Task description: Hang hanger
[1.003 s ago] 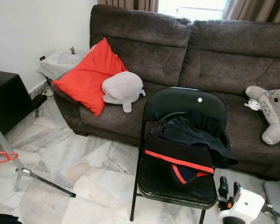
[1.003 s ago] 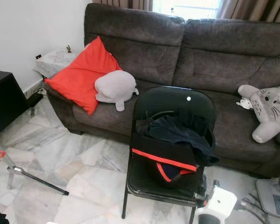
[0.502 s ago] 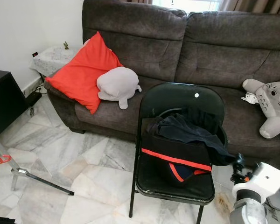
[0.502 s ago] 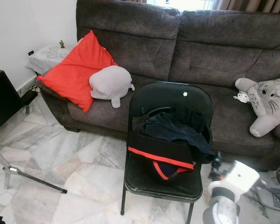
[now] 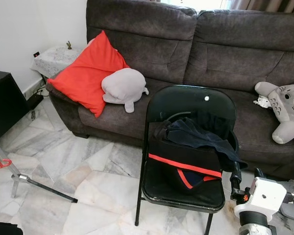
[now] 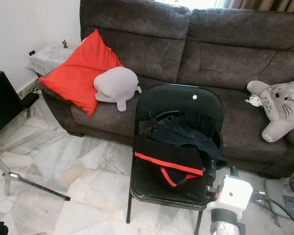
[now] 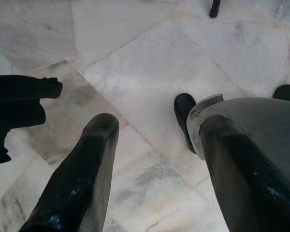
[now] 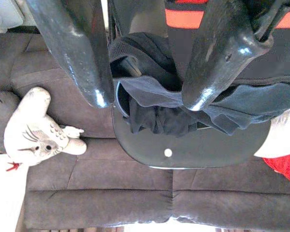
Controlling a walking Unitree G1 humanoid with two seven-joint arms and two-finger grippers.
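Hanger (image 5: 176,115), apparently the red piece, is seen on the metal stand at the left, with the dark clothes (image 5: 198,138) piled on the black folding chair (image 5: 186,100), which is set at 6 o'clock of the brown sofa (image 5: 225,49). The right tool (image 8: 145,96) is held at 4 o'clock of the chair seat, fingers spread and nothing gripped. The left tool (image 7: 157,125) is hung over the marble floor (image 5: 78,161), fingers likewise parted and empty.
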